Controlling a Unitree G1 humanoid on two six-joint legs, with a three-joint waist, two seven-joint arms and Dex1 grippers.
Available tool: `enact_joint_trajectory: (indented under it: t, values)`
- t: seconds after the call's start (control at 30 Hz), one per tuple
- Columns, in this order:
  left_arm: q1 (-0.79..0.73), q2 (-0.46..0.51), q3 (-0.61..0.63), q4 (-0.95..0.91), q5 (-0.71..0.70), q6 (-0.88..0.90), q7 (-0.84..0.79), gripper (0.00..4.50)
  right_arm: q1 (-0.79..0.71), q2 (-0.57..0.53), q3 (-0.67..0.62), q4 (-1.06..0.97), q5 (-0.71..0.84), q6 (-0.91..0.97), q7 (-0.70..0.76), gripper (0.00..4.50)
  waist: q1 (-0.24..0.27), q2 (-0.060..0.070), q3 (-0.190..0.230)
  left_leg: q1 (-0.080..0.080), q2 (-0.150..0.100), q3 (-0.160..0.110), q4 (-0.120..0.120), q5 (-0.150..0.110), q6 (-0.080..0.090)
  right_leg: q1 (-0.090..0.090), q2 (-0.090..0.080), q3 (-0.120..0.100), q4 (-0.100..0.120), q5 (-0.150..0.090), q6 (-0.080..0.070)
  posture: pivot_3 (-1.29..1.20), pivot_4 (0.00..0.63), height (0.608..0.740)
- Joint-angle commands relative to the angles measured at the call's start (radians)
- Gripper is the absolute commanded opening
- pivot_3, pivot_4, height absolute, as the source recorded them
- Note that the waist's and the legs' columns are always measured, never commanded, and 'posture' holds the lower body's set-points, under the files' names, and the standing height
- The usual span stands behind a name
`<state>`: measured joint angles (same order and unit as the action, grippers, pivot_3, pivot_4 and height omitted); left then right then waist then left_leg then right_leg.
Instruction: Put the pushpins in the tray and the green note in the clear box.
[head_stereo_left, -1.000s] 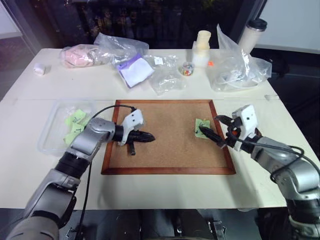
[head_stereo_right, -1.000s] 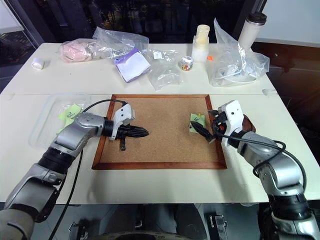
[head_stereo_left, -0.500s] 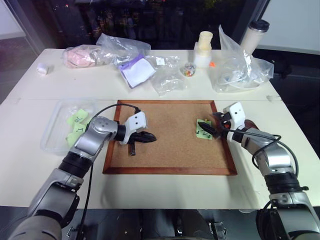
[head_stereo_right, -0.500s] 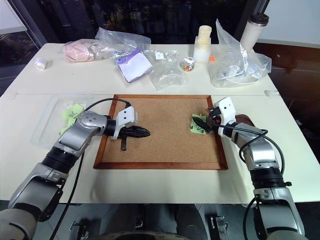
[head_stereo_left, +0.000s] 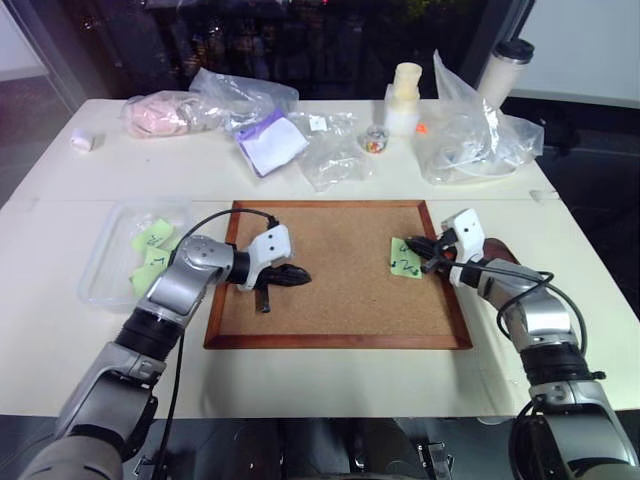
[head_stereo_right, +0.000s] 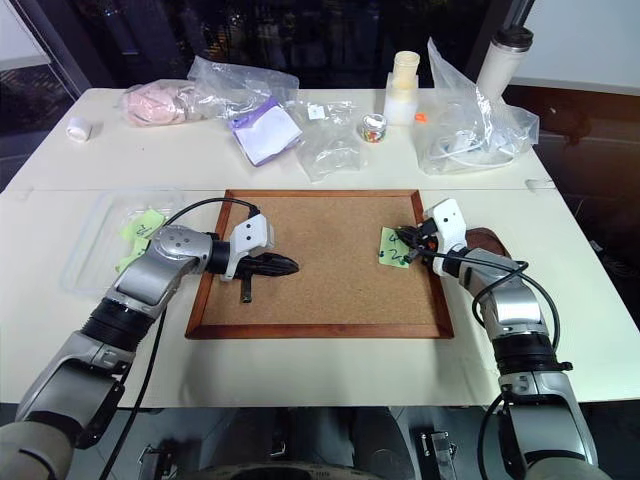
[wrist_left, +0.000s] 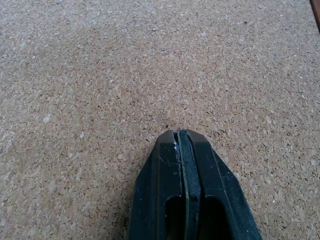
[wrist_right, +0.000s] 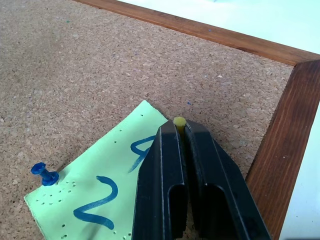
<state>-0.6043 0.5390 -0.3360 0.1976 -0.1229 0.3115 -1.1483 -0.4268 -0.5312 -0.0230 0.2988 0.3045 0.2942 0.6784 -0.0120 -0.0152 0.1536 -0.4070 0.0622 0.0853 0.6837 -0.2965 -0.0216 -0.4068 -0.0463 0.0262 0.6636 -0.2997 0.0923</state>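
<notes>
The light-green note with a handwritten "4" and "2" lies near the right side of the cork board. A blue pushpin sticks in one corner of it. My right gripper is shut on a yellow pushpin at the note's opposite corner, close to the board's frame. Partly hidden behind my right forearm is the dark reddish-brown tray. My left gripper rests shut and empty on the cork at the board's left part. The clear box, holding green notes, sits left of the board.
Along the table's far side lie clear plastic bags, a pink bundle, a purple-edged pad, a small jar of coloured pins, a white bottle, a tall cup and a tape roll.
My right gripper came forward and down to the note's corner, and its open fingers closed on the yellow pushpin. The left arm stayed put.
</notes>
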Motion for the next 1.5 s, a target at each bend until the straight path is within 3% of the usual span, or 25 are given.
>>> enact_joint_trajectory:
  t: [0.03,0.47,0.67,0.8,1.03,1.47,1.5]
  values:
    - [0.041,0.0,-0.06,0.016,0.046,0.019,-0.019,0.0,-0.013,0.014,-0.075,-0.037,0.007,-0.059,-0.047,0.09,0.0,0.0,0.0,0.0,0.0,0.0,0.0,0.0,0.0,0.0,0.0,0.0,0.0,0.0,0.0,0.0,0.15,0.734]
    - [0.07,0.012,-0.086,-0.009,0.076,0.041,-0.043,0.0,0.023,0.062,-0.16,-0.13,0.039,-0.072,-0.1,0.09,-0.002,0.005,-0.003,0.0,0.0,0.0,-0.001,0.0,0.0,0.0,0.001,0.0,0.0,0.0,0.0,0.0,0.15,0.734]
    - [0.058,-0.004,-0.06,0.0,0.072,0.026,-0.022,0.0,0.129,0.009,-0.288,-0.224,0.021,-0.015,-0.239,0.09,0.002,0.006,-0.004,0.0,0.0,0.0,-0.001,0.0,0.0,0.0,0.0,0.0,-0.001,0.0,0.0,0.0,0.15,0.734]
    - [0.056,-0.01,-0.063,0.007,0.079,0.011,-0.017,0.0,0.233,-0.018,-0.326,-0.265,0.023,0.018,-0.251,0.09,0.001,0.007,-0.005,0.0,0.0,0.0,-0.001,0.0,0.0,0.001,0.0,0.0,-0.001,0.0,0.0,0.0,0.15,0.734]
    - [0.052,-0.021,-0.064,0.024,0.088,-0.009,-0.018,0.0,0.307,-0.027,-0.355,-0.268,0.015,0.025,-0.274,0.09,0.0,0.012,-0.008,0.004,0.0,0.001,-0.001,0.0,0.0,0.004,0.0,0.001,-0.001,0.0,0.0,0.0,0.15,0.734]
    - [0.081,-0.009,-0.044,0.01,0.085,-0.007,-0.01,0.0,0.31,-0.037,-0.352,-0.234,-0.003,0.024,-0.274,0.09,0.0,0.013,-0.009,0.004,-0.001,0.0,-0.001,0.0,0.0,0.004,0.0,0.001,-0.001,0.0,0.0,0.0,0.15,0.734]
    - [0.075,-0.011,-0.045,0.018,0.087,-0.011,-0.008,0.0,0.305,-0.038,-0.351,-0.222,-0.007,0.018,-0.273,0.34,0.0,0.013,-0.009,0.004,-0.001,0.0,-0.001,0.0,0.0,0.004,0.0,0.001,-0.001,0.0,0.0,0.0,0.15,0.734]
